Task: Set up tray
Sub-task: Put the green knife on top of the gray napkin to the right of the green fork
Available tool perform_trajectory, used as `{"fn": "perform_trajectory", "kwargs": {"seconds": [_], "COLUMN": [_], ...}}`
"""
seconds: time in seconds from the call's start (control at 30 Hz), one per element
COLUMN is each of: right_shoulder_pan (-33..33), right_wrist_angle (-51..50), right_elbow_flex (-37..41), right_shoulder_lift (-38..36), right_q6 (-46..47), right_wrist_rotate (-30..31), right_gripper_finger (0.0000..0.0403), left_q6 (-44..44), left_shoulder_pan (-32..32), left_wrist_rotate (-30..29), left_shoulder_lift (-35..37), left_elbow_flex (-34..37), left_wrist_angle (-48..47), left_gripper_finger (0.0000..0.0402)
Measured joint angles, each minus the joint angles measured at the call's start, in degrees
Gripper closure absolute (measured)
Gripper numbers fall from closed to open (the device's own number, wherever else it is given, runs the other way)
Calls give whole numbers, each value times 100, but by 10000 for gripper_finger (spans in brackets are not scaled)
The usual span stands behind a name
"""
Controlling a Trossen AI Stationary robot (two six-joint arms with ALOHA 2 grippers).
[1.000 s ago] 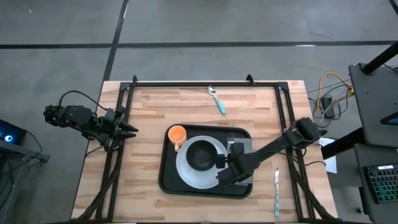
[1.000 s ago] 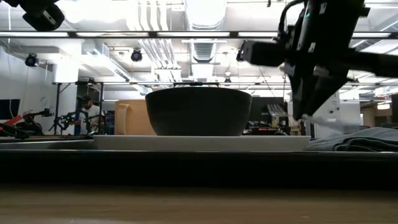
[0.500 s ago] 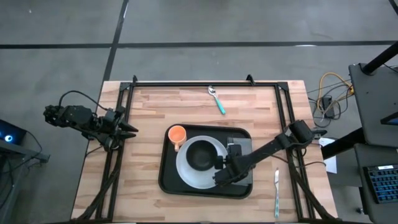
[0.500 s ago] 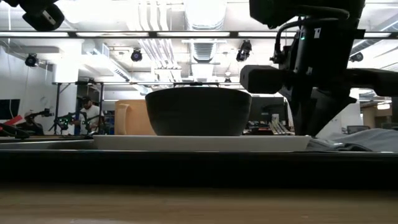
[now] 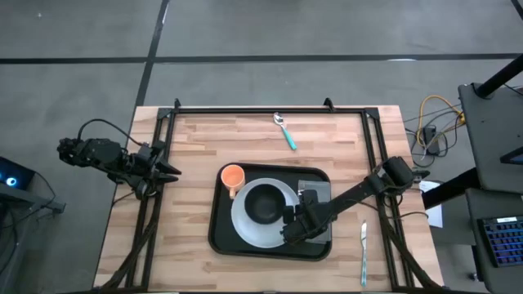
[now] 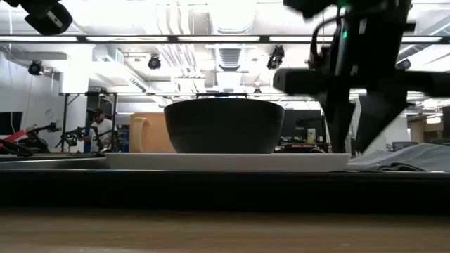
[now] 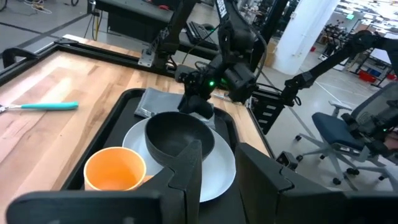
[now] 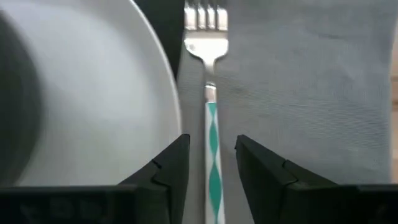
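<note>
On napkin in tray — right gripper spread astride fork; tray likely stiff, loaded — hold by rim. Left gripper spread.

A: From above, can you see the fork?
B: No, the right gripper covers it and part of the napkin.
A: And level with the counter?
B: The tray rim hides the plate's underside.
</note>
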State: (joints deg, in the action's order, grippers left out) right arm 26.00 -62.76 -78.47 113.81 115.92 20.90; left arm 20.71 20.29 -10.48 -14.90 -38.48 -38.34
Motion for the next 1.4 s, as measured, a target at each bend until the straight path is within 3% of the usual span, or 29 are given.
{"fn": "perform_trajectory", "kwargs": {"seconds": [0.17, 0.43, 0.53, 0.67, 0.8, 1.0, 1.1, 1.17, 1.27, 1.4], "right_shoulder_pan": [288, 1391, 1674, 1828, 1842, 1886, 1960, 2088, 2509, 2934], "right_wrist_angle": [-18, -747, -779, -738, -732, -438, -136, -414, -1128, -1065], "right_elbow_flex": [-72, -271, -348, -412, -432, -585, -587, -587, -580, -580], "right_shoulder_lift": [-441, -670, -667, -652, -650, -694, -694, -694, -694, -691], "right_q6": [64, 1615, 1738, 1740, 1644, 329, -182, 470, 1844, 2122], "right_wrist_rotate": [21, -106, -371, -446, 184, 596, -72, -747, -989, -1366], "right_gripper_finger": [273, 270, 270, 269, 275, 289, 295, 300, 306, 314], "left_q6": [0, 0, 0, 0, -2, 0, 96, 181, 238, 240], "left_shoulder_pan": [0, -2, -2, -2, -2, -2, -2, -2, 2, 2], "left_wrist_rotate": [9, 11, 11, 11, 11, 9, 9, 7, 8, 7], "left_shoulder_lift": [0, 0, 0, 0, 2, -31, -42, -39, -39, -39], "left_elbow_flex": [0, 0, 0, 0, 64, 94, 98, 98, 98, 98], "left_wrist_angle": [-1, -3, -3, -3, -12, -17, -22, -20, -20, -20], "left_gripper_finger": [322, 322, 322, 322, 322, 322, 322, 322, 322, 322]}}
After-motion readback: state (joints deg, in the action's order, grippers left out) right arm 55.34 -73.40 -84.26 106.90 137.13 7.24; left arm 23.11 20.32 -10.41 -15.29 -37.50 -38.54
